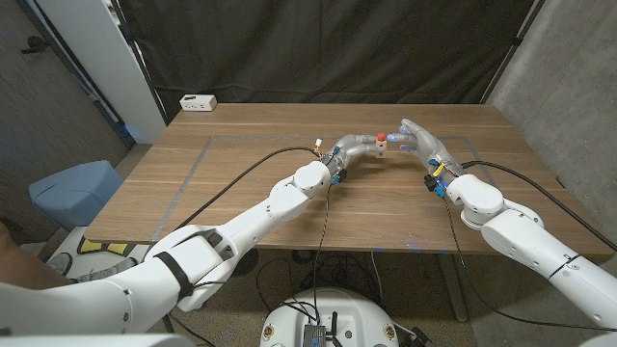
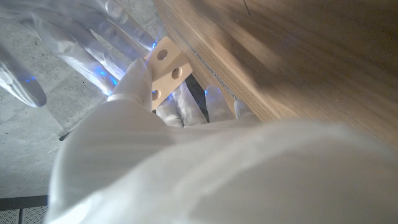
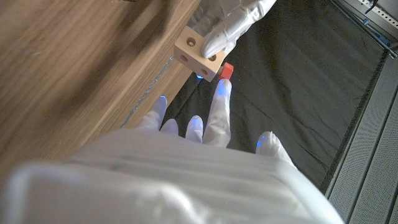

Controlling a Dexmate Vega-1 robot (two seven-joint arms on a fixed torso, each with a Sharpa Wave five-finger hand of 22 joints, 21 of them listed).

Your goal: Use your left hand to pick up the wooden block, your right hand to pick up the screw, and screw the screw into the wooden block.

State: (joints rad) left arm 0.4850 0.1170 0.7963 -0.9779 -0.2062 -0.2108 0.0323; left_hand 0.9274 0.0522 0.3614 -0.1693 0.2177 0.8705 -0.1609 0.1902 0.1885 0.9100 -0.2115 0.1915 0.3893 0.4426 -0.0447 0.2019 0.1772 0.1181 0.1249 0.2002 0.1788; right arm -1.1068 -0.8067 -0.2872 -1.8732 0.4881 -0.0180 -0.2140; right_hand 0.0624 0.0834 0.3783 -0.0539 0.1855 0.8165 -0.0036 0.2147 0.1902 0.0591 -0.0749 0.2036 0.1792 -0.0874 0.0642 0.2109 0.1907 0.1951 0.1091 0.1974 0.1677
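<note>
Block (image 1: pixel 392 145) gripped in left hand (image 1: pixel 359 147), raised mid-table for threading; red screw (image 1: pixel 382 136) atop; right hand (image 1: pixel 424 145) beside, fingers spread, empty.

table (image 1: pixel 241 193): fills the middle of the head view, arms coming in from 7 and 5 o'clock
left hand (image 1: pixel 362 147): just past table centre toward 12, raised off the top, reaching toward 3 o'clock
wooden block (image 1: pixel 383 146): pinched at the left hand's fingertips, right between both hands
screw (image 1: pixel 382 136): sticking up on top of the block, at its 12 o'clock
right hand (image 1: pixel 422 143): at the block's 3 o'clock, just beside it, fingers spread toward 10
power strip (image 1: pixel 198 102): far corner of the table, around 10 o'clock, well apart from the hands
cables (image 1: pixel 255 169): trailing over the top, back from each wrist toward 7 and 5
</note>
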